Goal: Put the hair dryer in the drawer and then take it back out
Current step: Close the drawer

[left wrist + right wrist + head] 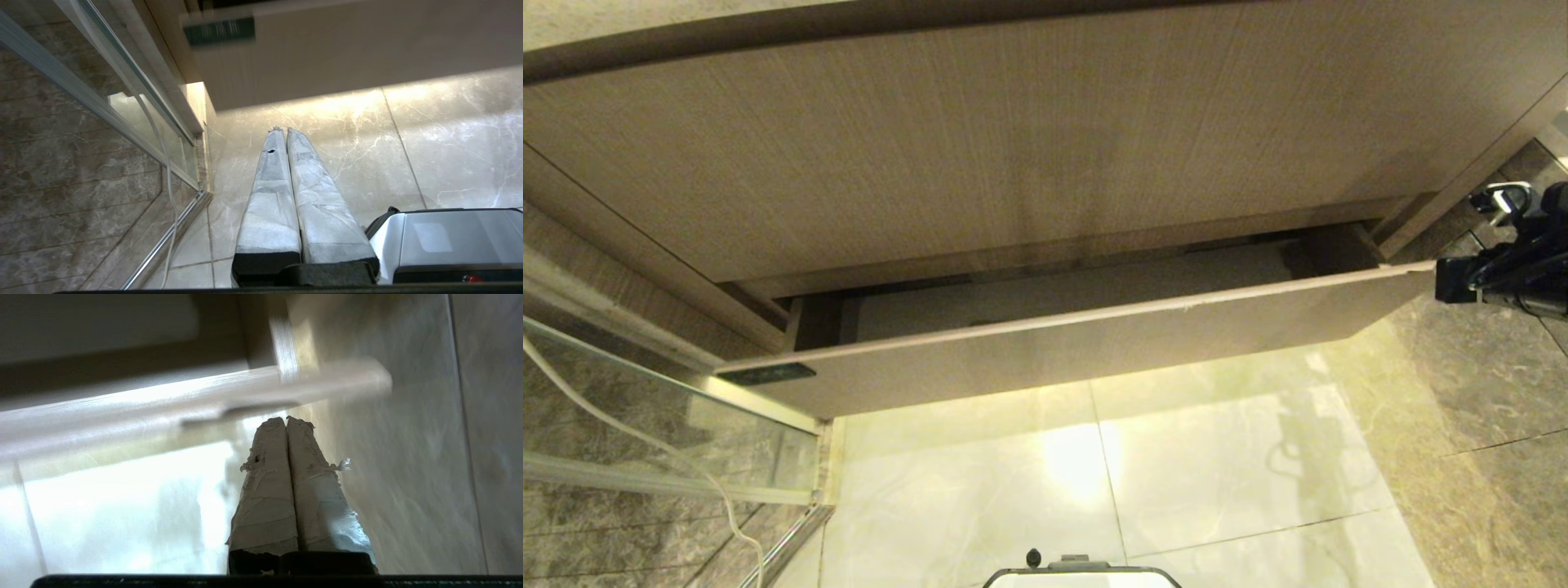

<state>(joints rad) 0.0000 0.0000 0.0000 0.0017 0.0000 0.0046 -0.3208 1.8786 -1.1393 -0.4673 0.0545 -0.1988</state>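
The drawer (1078,359) stands partly pulled out under the taller wood-grain front panel (1013,139). A strip of its pale inside (1054,298) shows, with nothing on it that I can see. The hair dryer is out of view. My right arm (1515,261) reaches in at the drawer's right end. In the right wrist view my right gripper (286,420) is shut and empty, its tips close below the end of the drawer's front (204,400). My left gripper (284,130) hangs shut and empty over the floor tiles, away from the drawer's front (367,49).
A glass partition with a metal rail (645,384) stands at the left, with a white cord (621,425) trailing down in front of it. Pale glossy floor tiles (1176,474) lie before the drawer. Dark marble (1486,392) is on the right. My own base (1078,572) shows at the bottom.
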